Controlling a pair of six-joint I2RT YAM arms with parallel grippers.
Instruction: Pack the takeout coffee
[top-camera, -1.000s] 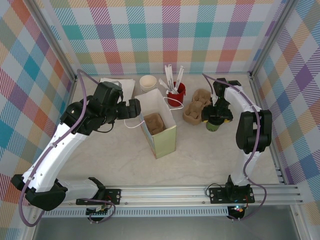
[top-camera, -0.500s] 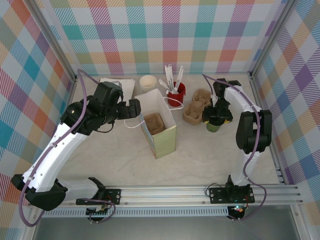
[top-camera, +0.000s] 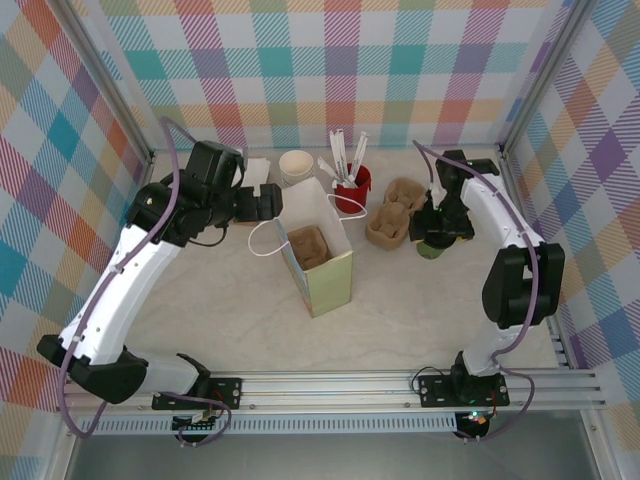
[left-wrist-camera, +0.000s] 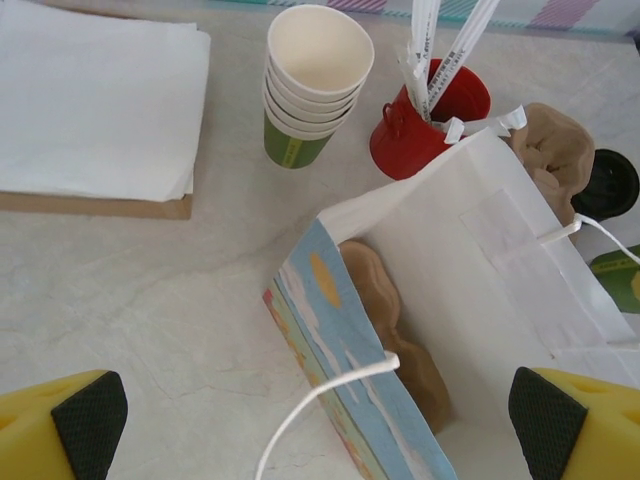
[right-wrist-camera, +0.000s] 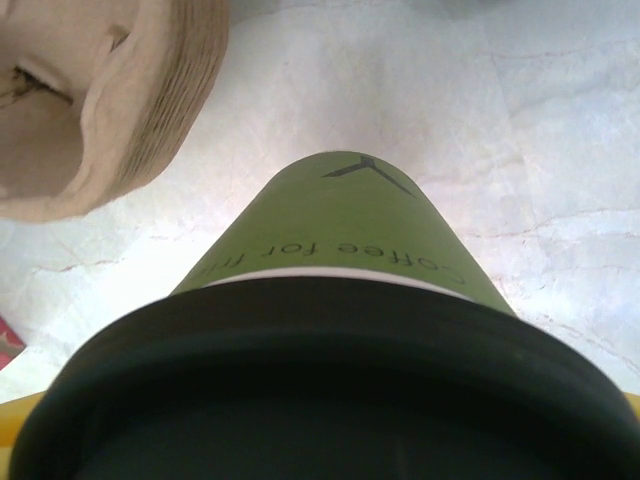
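The takeout coffee (top-camera: 432, 249), an olive-green paper cup with a black lid, is held up off the table, right of the paper bag (top-camera: 328, 280). In the right wrist view the cup (right-wrist-camera: 340, 240) sits between the jaws, its lid close to the camera. My right gripper (top-camera: 437, 228) is closed on it from above; yellow finger edges show at both lower corners. The bag (left-wrist-camera: 480, 270) stands open with a brown pulp cup carrier (left-wrist-camera: 400, 330) inside. My left gripper (left-wrist-camera: 318, 425) is open just above the bag's left rim and white cord handle (left-wrist-camera: 320, 400), touching neither.
A second pulp carrier (top-camera: 392, 218) lies just left of the coffee. Behind the bag stand a stack of lidless green cups (top-camera: 297, 165) and a red cup of white sticks (top-camera: 352, 188). White napkins (left-wrist-camera: 90, 100) lie at the back left.
My left gripper has drawn back a little from the bag's rim toward the rear. The right arm's elbow has swung right, and the gripper has narrowed onto the coffee.
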